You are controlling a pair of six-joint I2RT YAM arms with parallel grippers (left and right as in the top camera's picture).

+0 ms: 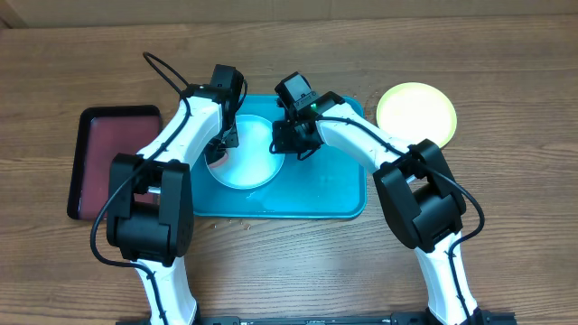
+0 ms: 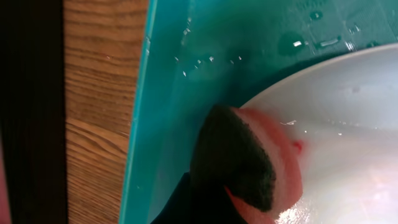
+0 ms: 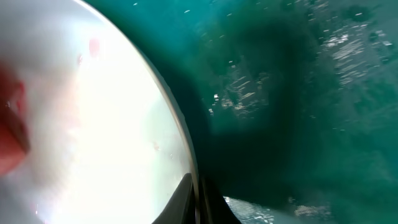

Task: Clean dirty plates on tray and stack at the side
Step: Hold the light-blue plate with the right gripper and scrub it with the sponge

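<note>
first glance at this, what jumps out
Both arms crowd over a pale plate on the left half of the teal tray at mid-table. The left jaws press a pink sponge with a dark scrubbing face against the plate's wet rim, while the right jaws pinch the opposite edge. A yellow-green plate sits alone on the wood, right of the tray.

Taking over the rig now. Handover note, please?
Left gripper: shut on a sponge, pressed on the pale plate near its edge.
Right gripper: shut on that plate's rim.
Pale plate lies in the teal tray; yellow-green plate sits on the table to the tray's right.
Done: yellow-green plate appears set aside.
Left: wipe off the red smears, then stack the pale plate. No other plate in view.
</note>
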